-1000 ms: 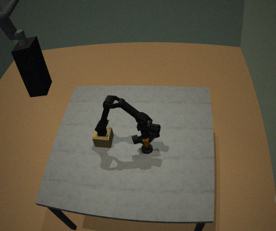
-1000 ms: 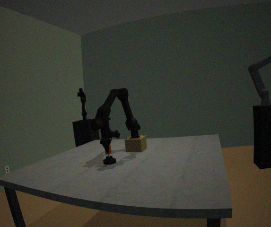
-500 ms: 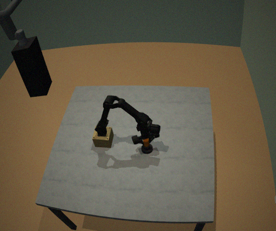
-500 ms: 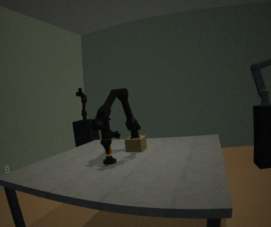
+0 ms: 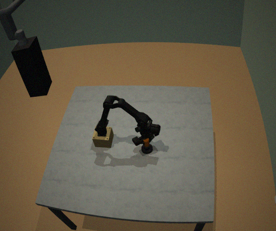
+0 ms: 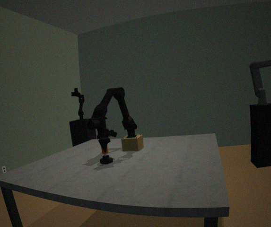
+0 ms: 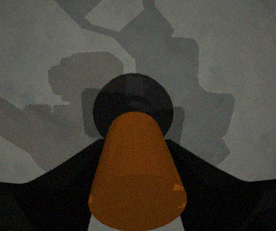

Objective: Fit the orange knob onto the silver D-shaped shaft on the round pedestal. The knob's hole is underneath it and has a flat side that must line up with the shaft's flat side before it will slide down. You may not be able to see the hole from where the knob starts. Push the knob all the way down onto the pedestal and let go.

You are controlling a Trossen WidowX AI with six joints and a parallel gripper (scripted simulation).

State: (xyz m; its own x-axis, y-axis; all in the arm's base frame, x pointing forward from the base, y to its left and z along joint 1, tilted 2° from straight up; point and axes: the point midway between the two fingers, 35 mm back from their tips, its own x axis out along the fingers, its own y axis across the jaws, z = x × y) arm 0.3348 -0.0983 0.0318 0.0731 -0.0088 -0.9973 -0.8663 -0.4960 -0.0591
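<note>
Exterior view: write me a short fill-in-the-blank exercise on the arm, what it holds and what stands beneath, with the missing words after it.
The black parallel-jaw gripper is shut on the ____ knob. Below the knob stands a round ____ pedestal. Between knob and pedestal, a strip of the silver ____ shows. The arm's base sits on a yellowish, box-shaped ____.

Missing words: orange; black; shaft; block.
</note>
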